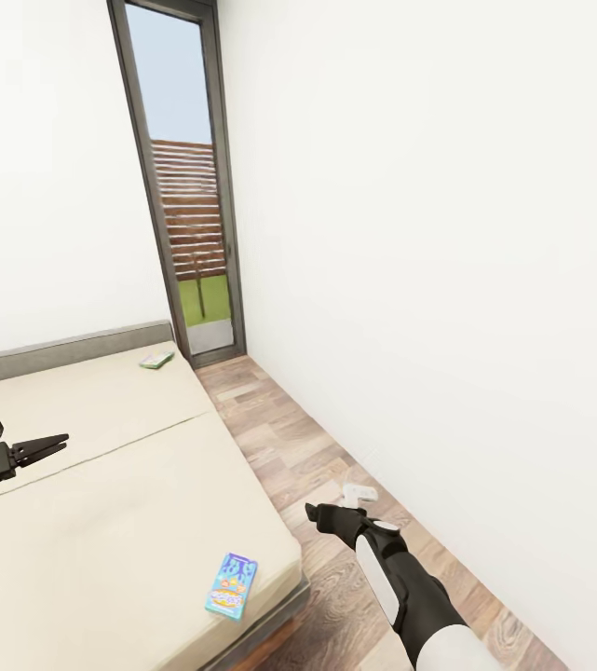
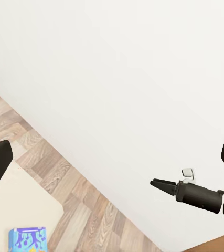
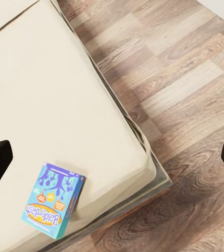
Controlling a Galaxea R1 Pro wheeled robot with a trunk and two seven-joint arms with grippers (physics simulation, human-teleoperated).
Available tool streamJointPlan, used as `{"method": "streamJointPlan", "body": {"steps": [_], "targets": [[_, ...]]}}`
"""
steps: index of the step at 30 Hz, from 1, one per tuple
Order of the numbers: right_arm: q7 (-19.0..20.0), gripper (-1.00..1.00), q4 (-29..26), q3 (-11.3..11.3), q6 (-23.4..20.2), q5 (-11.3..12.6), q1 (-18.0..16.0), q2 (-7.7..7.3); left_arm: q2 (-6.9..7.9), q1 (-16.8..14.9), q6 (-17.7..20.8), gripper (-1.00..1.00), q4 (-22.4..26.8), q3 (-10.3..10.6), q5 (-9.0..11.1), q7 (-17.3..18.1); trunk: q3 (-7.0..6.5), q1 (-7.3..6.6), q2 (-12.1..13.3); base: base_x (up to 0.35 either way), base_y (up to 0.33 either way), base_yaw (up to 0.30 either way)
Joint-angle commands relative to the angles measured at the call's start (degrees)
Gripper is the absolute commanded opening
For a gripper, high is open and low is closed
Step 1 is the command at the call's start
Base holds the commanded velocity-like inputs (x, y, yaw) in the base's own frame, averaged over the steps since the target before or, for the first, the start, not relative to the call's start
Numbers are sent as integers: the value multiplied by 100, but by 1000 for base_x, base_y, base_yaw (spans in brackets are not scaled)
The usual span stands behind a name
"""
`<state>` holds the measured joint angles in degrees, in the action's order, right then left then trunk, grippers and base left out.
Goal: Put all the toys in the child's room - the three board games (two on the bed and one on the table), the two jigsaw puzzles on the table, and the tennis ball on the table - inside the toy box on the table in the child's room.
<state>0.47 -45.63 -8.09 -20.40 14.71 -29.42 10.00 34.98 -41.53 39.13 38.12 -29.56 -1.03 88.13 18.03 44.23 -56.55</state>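
- A white-walled room with a wood-plank floor [image 1: 270, 438]; a tall grey-framed window [image 1: 186, 186] stands at the far end, and a wide bed [image 1: 102, 485] with a beige mattress lies along the left.
- The right gripper [image 1: 321, 514] hangs over the floor beside the bed; its jaws are wide open with nothing between them.
- The left gripper [image 1: 51, 445] hovers over the middle of the mattress, jaws wide open and empty.
- Nearest task thing: a blue game box [image 3: 54, 200] lying flat near the bed's lower corner, close to the edge.
- A second, green game box [image 1: 156, 360] lies far up the bed by the headboard [image 1: 65, 349].
- The blue box looks light, stiff and smooth, a thin carton, so probably slippery if pinched on its faces.
- Lying flat on soft bedding, it is best taken across its narrow width at the side edges, or slid to overhang the mattress edge first.
- The right arm reaches forward, forearm low, wrist angled towards the bed.
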Motion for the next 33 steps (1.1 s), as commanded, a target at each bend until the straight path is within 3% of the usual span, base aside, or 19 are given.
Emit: {"method": "streamJointPlan", "body": {"steps": [1,13,16,21,25,30,33], "targets": [[5,100,-8,-2,-27,15,-3,0,0,-5,60,100,-2,-6,-12,26,7,1,-5,0,27,0],[82,100,10,47,-50,86,-9,0,0,-4,11,100,0,2,-7,28,7,1,-5,0,7,0],[192,100,25,152,-61,263,-6,0,0,-4,-2,100,-1,3,-8,29,7,1,-5,0,0,0],[269,100,106,386,-82,796,-10,0,-5,-4,-14,100,-2,7,1,35,7,1,-5,0,0,0],[315,100,146,443,-90,1112,18,0,-93,-4,-18,100,1,18,3,37,7,1,-5,0,0,0],[354,100,374,447,-84,1238,35,0,-205,-5,-13,100,4,35,5,51,7,1,-5,0,0,0],[555,100,919,451,-77,1270,39,0,-437,-4,-9,100,24,55,3,151,7,1,-5,0,0,0]]}}
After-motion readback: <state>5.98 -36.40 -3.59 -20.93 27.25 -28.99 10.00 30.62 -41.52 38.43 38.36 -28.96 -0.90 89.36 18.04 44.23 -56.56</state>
